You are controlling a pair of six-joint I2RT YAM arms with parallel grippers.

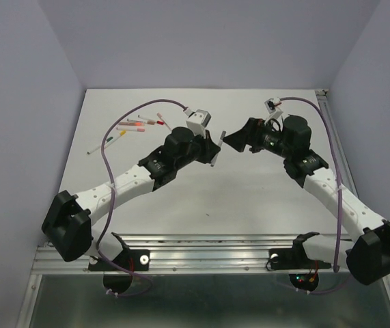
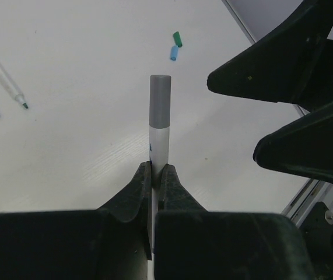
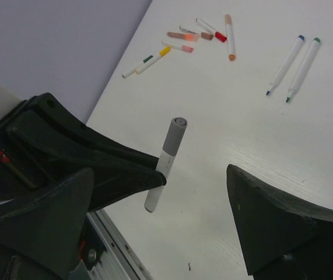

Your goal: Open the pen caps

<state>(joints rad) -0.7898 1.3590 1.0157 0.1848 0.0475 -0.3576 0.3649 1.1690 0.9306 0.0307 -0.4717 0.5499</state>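
My left gripper [image 1: 214, 147] is shut on a white pen [image 2: 159, 146] and holds it above the table. The pen wears a grey cap [image 2: 160, 108], also seen in the right wrist view [image 3: 175, 135]. My right gripper [image 1: 230, 139] is open wide and faces the pen from the right. Its fingers [image 2: 283, 70] stand close beside the cap without touching it. A loose green cap [image 2: 178, 39] and a loose blue cap [image 2: 174, 53] lie on the table beyond. Two uncapped white pens [image 3: 294, 65] lie side by side.
A cluster of capped pens in red, orange, pink and yellow [image 1: 143, 124] lies at the table's far left, also in the right wrist view [image 3: 198, 35]. One more pen [image 1: 106, 143] lies left of it. A metal rail [image 1: 208, 249] runs along the near edge.
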